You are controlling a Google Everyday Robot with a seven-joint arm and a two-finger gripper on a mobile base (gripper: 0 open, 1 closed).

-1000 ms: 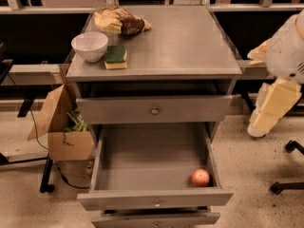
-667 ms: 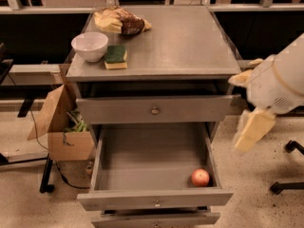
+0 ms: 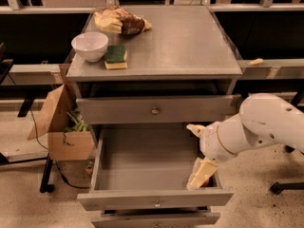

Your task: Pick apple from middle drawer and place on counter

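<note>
Whereas a second ago the arm hung outside the cabinet at the right edge of frame, the gripper (image 3: 202, 172) now sits down inside the middle drawer (image 3: 142, 161), in its lower-right corner. White forearm reaches in from the right over the drawer's side wall. Apple (image 3: 206, 183) in that same corner, against the front wall, where it lay a second ago; now almost wholly covered by the cream gripper, only a sliver of red showing beneath it. The jaws are spread and do not have hold of anything. Drawer pulled fully out, floor otherwise bare. Shallower drawer (image 3: 154, 110) above it is partly open. Counter (image 3: 185, 42) in upper centre of frame: white bowl (image 3: 90, 45), green-and-yellow sponge (image 3: 115, 56) just beside it, crumpled snack bag (image 3: 121, 23) behind, all crowded at the upper left; right half is bare metal. Cardboard box (image 3: 64, 129) on the floor at left, well apart from the work. Judgement: approach is done, grasp is the step in hand; lift and placing not yet begun. Apple is tucked into the corner, so the walls leave little room to close around it, and a round fruit may roll off along the front wall if nudged.
</note>
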